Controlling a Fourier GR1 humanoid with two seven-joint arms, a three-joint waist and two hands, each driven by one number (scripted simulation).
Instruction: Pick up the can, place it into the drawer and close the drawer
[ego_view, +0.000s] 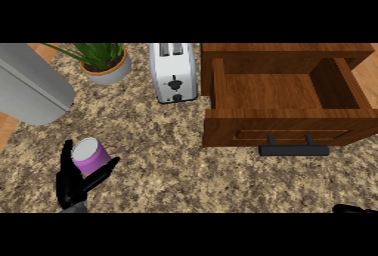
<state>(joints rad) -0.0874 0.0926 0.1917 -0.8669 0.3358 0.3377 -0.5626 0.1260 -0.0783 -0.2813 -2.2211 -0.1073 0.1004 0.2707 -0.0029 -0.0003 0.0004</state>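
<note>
A purple can (91, 155) with a pale grey top stands at the lower left of the speckled counter (177, 170). My left hand (74, 182) is at it, thumb on its left side and fingers along its right, still open round it. The wooden drawer (284, 92) at the upper right is pulled out and open, its inside bare, with a black handle (294, 149) on its front. Only a dark sliver of my right hand (353, 209) shows at the lower right edge.
A silver toaster (174, 71) stands left of the drawer. A potted green plant (105, 62) sits further left. A large grey rounded object (29, 82) fills the upper left corner.
</note>
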